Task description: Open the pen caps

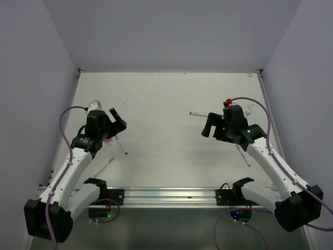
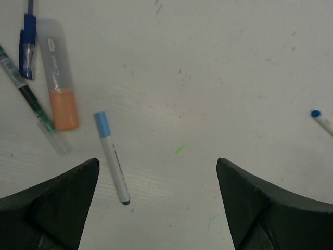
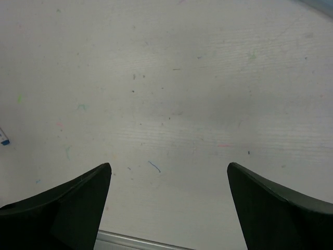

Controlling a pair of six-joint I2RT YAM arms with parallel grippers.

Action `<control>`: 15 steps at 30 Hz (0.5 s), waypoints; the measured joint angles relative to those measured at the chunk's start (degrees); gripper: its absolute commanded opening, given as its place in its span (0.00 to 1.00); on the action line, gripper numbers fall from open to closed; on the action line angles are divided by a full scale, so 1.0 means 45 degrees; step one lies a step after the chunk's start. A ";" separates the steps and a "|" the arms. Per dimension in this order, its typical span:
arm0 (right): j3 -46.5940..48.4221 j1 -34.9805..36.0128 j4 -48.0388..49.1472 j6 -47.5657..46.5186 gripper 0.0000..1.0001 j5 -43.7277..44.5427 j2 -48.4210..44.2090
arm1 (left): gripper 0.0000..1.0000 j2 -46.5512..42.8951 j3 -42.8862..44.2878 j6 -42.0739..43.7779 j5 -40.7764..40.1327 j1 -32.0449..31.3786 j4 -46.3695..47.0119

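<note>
Spread wide and empty, the left gripper (image 2: 157, 174) and the right gripper (image 3: 169, 174) are held above the table (image 2: 218, 73), and a white pen (image 2: 113, 164) with its blue cap (image 2: 101, 124) on is seen lying by the left gripper, beside an orange marker (image 2: 60, 83)

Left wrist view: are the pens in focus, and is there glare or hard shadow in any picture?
Left wrist: light-blue-capped pen sharp, left claw dark and soft-edged. Right wrist: even light on the table, no glare. Top external: soft light, faint shadows.
</note>
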 measured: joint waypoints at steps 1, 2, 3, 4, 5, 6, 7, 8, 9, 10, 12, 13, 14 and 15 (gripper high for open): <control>0.0136 0.0340 -0.0034 -0.0053 0.99 0.0097 0.0233 | 0.96 0.0675 0.0053 0.0068 0.0000 0.0000 -0.0185; 0.0291 0.0738 -0.0034 -0.0083 0.99 0.0204 0.0481 | 0.96 0.1297 0.0058 0.0117 -0.0010 0.0000 -0.0369; 0.0427 0.1180 0.0000 -0.0097 0.99 0.0330 0.0743 | 0.96 0.1802 0.0058 0.0146 -0.0034 0.0000 -0.0602; 0.0573 0.1719 0.0053 -0.0131 0.99 0.0427 0.1073 | 0.94 0.2181 0.0058 0.0146 -0.0078 0.0000 -0.0821; 0.0767 0.2244 0.0092 -0.0155 0.99 0.0534 0.1467 | 0.94 0.2419 0.0058 0.0146 -0.0121 0.0000 -0.0971; 0.0957 0.2798 0.0204 -0.0165 0.99 0.0665 0.1914 | 0.94 0.2516 0.0058 0.0146 -0.0204 0.0005 -0.1093; 0.1141 0.3356 0.0325 -0.0185 0.99 0.0772 0.2385 | 0.94 0.2531 0.0063 0.0141 -0.0287 0.0010 -0.1205; 0.1341 0.3857 0.0452 -0.0219 0.99 0.0835 0.2900 | 0.94 0.2487 0.0087 0.0136 -0.0369 0.0015 -0.1321; 0.1588 0.4410 0.0588 -0.0277 0.99 0.0903 0.3429 | 0.94 0.2399 0.0131 0.0131 -0.0486 0.0039 -0.1443; 0.1865 0.4954 0.0816 -0.0355 0.99 0.1001 0.4017 | 0.92 0.2220 0.0175 0.0121 -0.0651 0.0053 -0.1545; 0.2414 0.5848 0.1326 -0.0534 0.99 0.1088 0.5076 | 0.91 0.1535 0.0330 0.0034 -0.1103 0.0073 -0.1914; 0.2720 0.6368 0.1651 -0.0665 0.97 0.1127 0.5654 | 0.91 0.1127 0.0398 0.0019 -0.1370 0.0068 -0.2089; 0.3084 0.6800 0.1953 -0.0821 0.96 0.1132 0.6222 | 0.91 0.0437 0.0476 0.0000 -0.1715 0.0068 -0.2273; 0.3424 0.7179 0.2254 -0.0957 0.95 0.1146 0.6742 | 0.91 -0.0369 0.0525 -0.0010 -0.2084 0.0073 -0.2385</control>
